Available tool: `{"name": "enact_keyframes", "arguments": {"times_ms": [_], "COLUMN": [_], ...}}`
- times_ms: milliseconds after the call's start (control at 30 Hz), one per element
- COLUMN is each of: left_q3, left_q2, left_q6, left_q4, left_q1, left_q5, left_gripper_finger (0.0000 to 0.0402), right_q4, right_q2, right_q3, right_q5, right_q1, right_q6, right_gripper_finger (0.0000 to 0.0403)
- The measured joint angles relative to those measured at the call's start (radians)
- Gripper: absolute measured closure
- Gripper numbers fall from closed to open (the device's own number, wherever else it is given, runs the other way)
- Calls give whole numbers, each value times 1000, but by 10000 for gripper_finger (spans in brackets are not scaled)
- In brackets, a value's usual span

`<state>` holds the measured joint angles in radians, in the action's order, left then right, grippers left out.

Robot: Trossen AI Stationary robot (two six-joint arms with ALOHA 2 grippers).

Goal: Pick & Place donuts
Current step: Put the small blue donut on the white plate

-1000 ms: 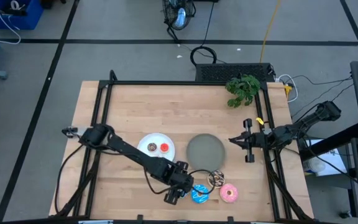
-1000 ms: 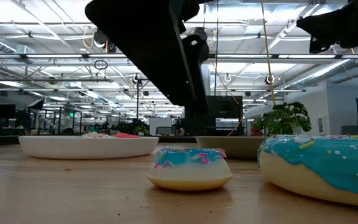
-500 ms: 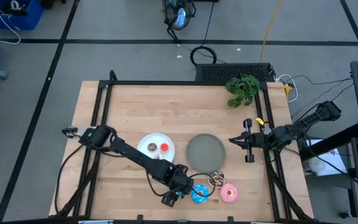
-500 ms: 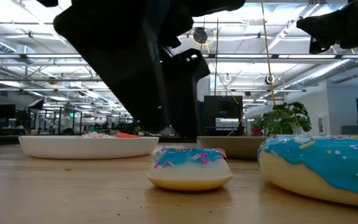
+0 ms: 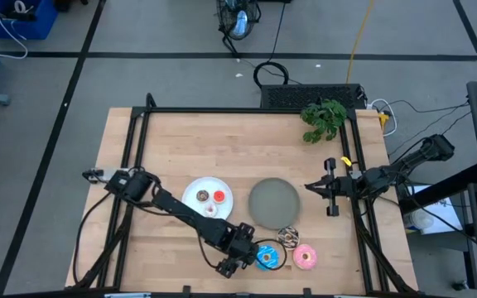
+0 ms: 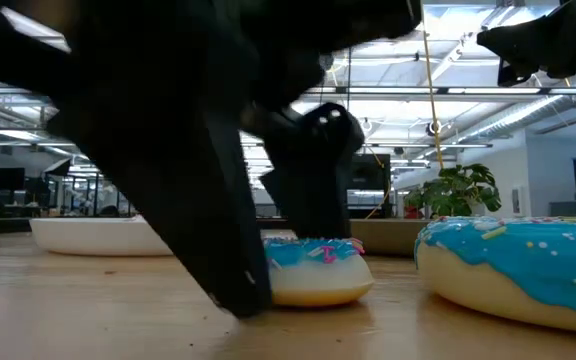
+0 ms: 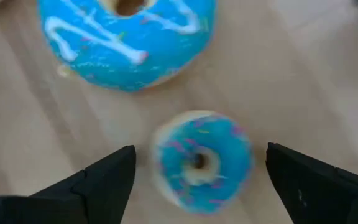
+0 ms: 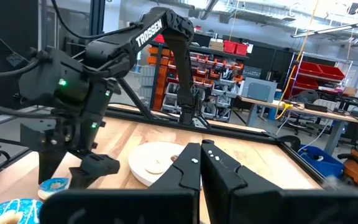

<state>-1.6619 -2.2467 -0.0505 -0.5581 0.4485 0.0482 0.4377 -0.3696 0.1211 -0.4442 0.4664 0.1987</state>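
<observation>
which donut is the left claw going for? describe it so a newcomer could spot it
Near the table's front edge, beside the grey plate, lie three larger donuts. The left claw, open, straddles the tiny blue donut next to the larger blue sprinkled donut. It is the smallest there, with a cream base.

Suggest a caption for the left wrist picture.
Open left gripper straddling the small blue donut, beside the large blue donut.
</observation>
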Motion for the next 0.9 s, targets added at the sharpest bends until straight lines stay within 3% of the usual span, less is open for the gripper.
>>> {"name": "enact_keyframes", "arguments": {"times_ms": [300, 700, 900], "left_q3": [0, 1, 5], "left_q2": [-5, 2, 33], "left_q6": [18, 26, 30], "left_q4": [-13, -20, -55], "left_q1": [-30, -30, -34], "left_q5": [15, 49, 71], "left_gripper_finger": [85, 244, 300], "right_q4": [-1, -1, -1], "right_q2": [0, 0, 0], "right_q3": [0, 0, 0], "right_q5": [0, 0, 0], "right_q1": [0, 0, 0], "right_q6": [4, 4, 4], "right_gripper_finger": [403, 403, 403]}}
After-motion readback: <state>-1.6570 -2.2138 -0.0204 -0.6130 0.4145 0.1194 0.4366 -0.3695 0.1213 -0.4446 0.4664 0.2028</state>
